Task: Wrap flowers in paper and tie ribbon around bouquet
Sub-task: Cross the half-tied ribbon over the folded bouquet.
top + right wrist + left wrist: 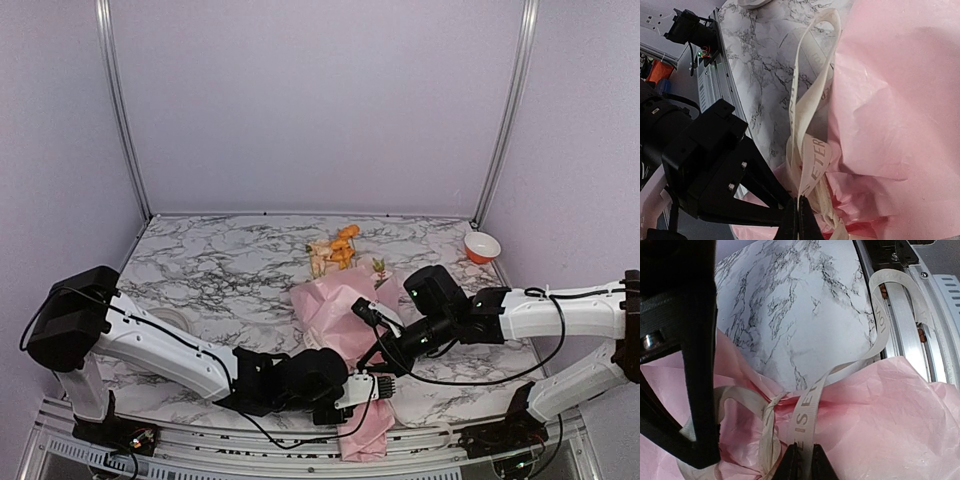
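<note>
Ribbon (804,415) lettered "ISE" is between part-open left fingers (790,466) and pinched by right fingers (789,225) over pink paper (890,415).

L hand (803,464) on ribbon (806,412)

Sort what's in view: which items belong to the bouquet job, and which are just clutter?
Job: flowers; pink paper wrapped round them; cream ribbon, between part-open left claw's fingers and pinched by right claw.
Clutter: red-and-white bowl; grey disc.
</note>
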You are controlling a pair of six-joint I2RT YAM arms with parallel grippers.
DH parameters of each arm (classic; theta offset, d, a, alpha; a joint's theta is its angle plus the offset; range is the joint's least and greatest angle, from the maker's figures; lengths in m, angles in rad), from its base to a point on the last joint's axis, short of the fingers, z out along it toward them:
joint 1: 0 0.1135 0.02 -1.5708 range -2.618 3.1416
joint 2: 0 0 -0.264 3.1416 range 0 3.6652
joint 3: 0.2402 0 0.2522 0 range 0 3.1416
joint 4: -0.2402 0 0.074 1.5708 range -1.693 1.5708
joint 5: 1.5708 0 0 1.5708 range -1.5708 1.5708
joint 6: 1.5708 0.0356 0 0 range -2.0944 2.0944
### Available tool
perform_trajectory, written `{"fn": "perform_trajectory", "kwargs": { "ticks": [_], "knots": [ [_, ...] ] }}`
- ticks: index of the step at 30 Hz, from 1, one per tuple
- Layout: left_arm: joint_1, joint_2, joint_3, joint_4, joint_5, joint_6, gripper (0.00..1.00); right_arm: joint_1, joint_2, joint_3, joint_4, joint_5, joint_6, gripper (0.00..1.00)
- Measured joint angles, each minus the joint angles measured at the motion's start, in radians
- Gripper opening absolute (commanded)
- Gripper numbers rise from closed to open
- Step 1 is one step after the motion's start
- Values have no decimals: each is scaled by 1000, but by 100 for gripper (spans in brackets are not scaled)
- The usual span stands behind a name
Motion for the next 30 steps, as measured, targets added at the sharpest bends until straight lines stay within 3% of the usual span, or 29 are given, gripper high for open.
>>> {"fn": "perform_trajectory", "kwargs": {
  "ticks": [12, 17, 19, 22, 30],
  "knots": [
    [24, 0, 6, 6, -43, -53, 20, 0, -2, 0, 0, -1, 0, 0],
    [27, 0, 8, 7, -58, -62, 36, 0, -7, -6, 3, -3, 0, 0],
    [27, 0, 13, 9, -57, -71, 37, 0, -7, -7, 3, -3, 0, 0],
    [27, 0, 16, 13, -60, -74, 31, -2, -8, -7, 6, -3, 0, 0],
    [28, 0, 16, 29, -78, -79, 1, -4, -15, -20, 12, -3, 1, 0]
  ]
}}
